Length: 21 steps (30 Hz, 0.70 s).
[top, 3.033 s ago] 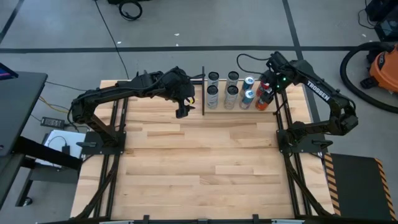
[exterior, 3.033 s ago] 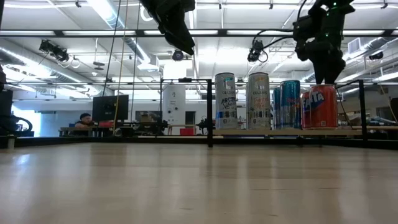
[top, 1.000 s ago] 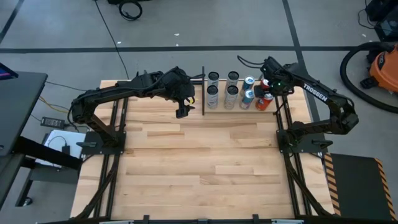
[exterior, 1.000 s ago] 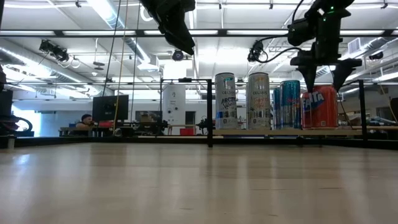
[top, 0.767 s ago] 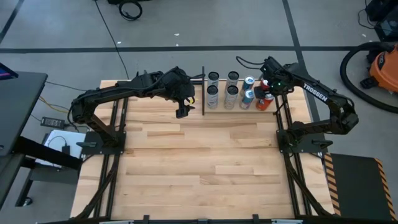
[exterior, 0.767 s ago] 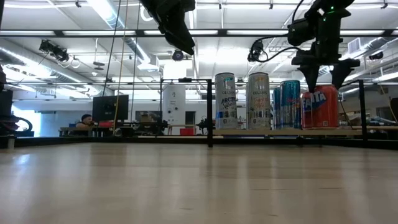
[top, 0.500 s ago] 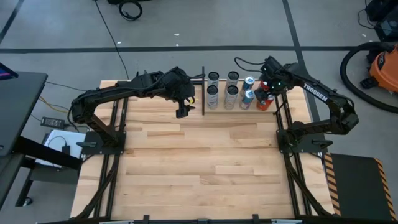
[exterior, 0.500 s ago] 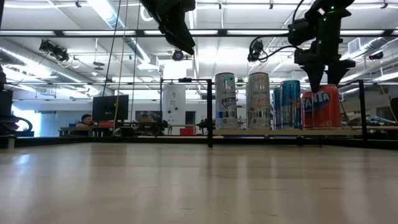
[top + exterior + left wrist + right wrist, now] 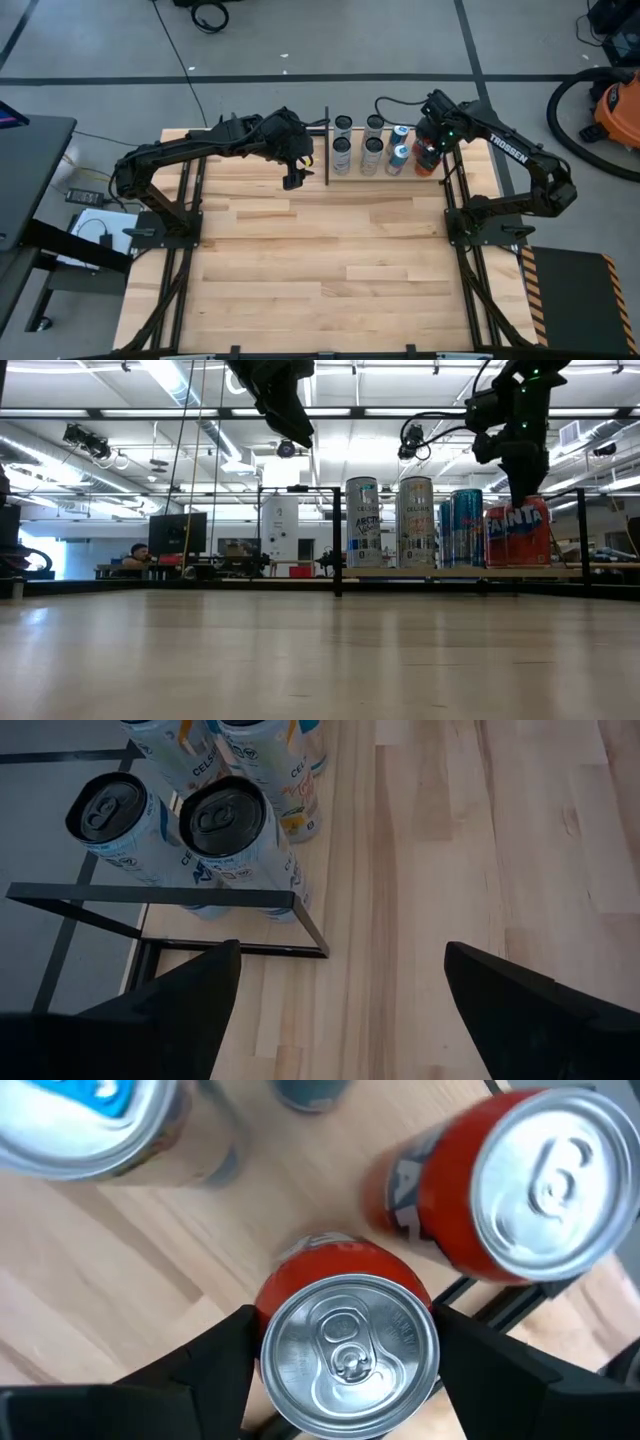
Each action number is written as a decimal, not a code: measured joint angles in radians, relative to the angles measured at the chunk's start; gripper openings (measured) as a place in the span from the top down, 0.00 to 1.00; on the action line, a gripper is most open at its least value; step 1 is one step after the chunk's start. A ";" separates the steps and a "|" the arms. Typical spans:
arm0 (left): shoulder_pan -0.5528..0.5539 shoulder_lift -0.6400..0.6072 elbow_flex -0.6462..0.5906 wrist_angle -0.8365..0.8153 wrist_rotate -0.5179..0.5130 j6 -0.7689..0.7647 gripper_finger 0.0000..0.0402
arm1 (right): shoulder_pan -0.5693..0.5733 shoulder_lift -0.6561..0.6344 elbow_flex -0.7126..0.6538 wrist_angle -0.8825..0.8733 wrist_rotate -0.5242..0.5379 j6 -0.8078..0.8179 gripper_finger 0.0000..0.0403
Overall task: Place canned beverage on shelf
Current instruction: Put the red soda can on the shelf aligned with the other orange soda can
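On the far right part of the planked wooden worktop (image 9: 330,260), the pale wood shelf with thin black metal rods (image 9: 327,148) is carrying the cans. From above, four tall slim silver-and-white cans (image 9: 343,125) are standing in two rows of two at the shelf's left, two blue cans (image 9: 398,156) are standing to their right, and two short red-orange soda cans are sitting at the shelf's right end.

The right gripper (image 9: 345,1342) is reaching down over one red-orange soda can (image 9: 346,1345), its jaws sitting on either side of the can's top and closing against it; the can is standing upright on the shelf. The second red-orange can (image 9: 548,1185) is standing just beside it.

The left gripper (image 9: 291,178) is hovering above the worktop just left of the shelf, its jaws spread wide and holding nothing.
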 joint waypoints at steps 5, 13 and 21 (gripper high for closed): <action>0.000 0.000 0.000 0.000 0.000 0.000 0.12 | 0.000 0.000 0.000 0.008 -0.011 -0.124 0.31; 0.000 0.000 0.000 0.001 0.000 -0.001 0.12 | -0.002 0.001 -0.002 0.028 -0.076 -0.286 0.31; 0.000 0.000 0.000 0.001 0.000 -0.001 0.12 | -0.021 0.002 -0.002 0.018 -0.092 -0.321 0.28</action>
